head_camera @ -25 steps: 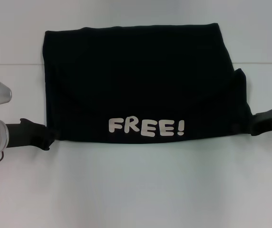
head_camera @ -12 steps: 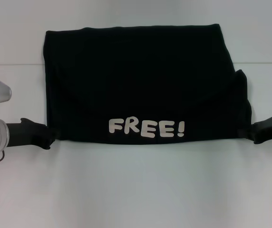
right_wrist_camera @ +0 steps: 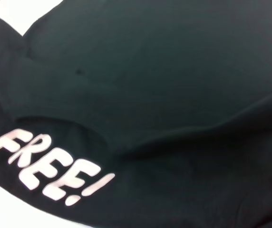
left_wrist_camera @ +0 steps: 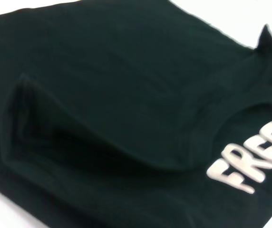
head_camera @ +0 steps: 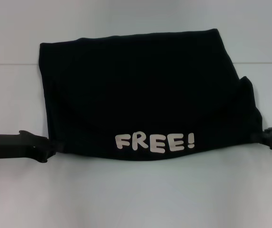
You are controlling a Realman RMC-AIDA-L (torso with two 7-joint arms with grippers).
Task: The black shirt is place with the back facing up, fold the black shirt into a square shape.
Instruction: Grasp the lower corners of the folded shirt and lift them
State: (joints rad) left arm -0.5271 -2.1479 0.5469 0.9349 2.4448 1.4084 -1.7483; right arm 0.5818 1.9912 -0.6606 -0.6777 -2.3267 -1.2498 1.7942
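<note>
The left gripper (head_camera: 48, 148), a black claw on a grey arm, pinches the near left corner of the big soft black shirt (head_camera: 140, 90). The shirt lies folded on the flat white table (head_camera: 136, 194), its cream letters "FREE!" (head_camera: 155, 142) along the near edge. The black right gripper (head_camera: 269, 137) pinches the shirt's near right corner.
</note>
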